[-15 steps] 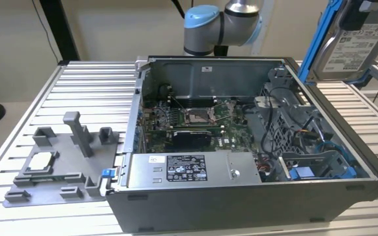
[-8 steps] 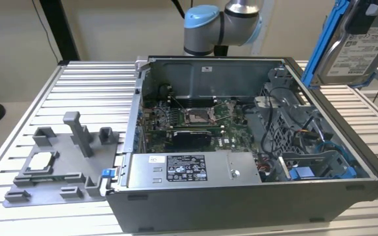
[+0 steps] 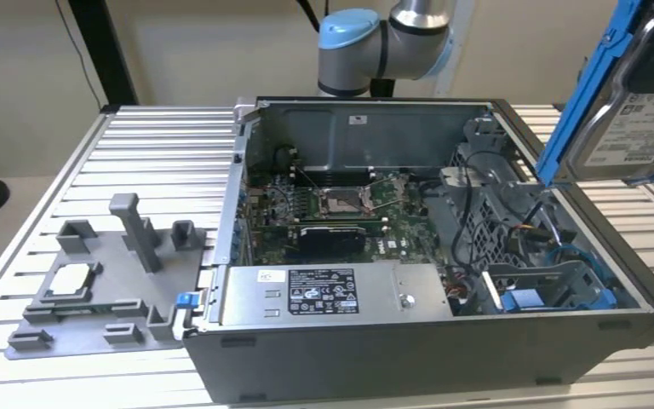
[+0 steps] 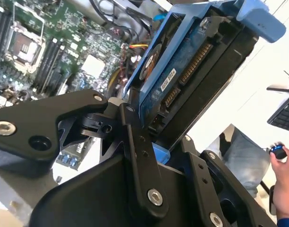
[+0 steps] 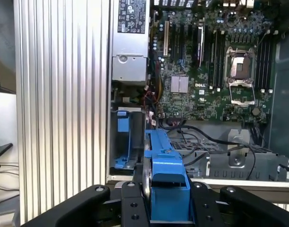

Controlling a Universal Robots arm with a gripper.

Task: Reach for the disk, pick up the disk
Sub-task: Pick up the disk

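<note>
There is one open computer case [image 3: 418, 341] on one ribbed metal table [image 3: 134, 170]. Inside the case I count one motherboard [image 5: 215, 71], one empty processor socket [image 5: 241, 75], one power supply [image 3: 327, 294] and one silver heatsink [image 5: 179, 84]. One hard disk [image 3: 633, 111] with blue rails is up in the air, held by one gripper [image 4: 135, 142]. Beside the case lies one grey plastic stand [image 3: 100, 290], and one small white square chip [image 3: 71, 279] sits on it. One person's hand [image 4: 284, 175] is in the second wrist view.
</note>
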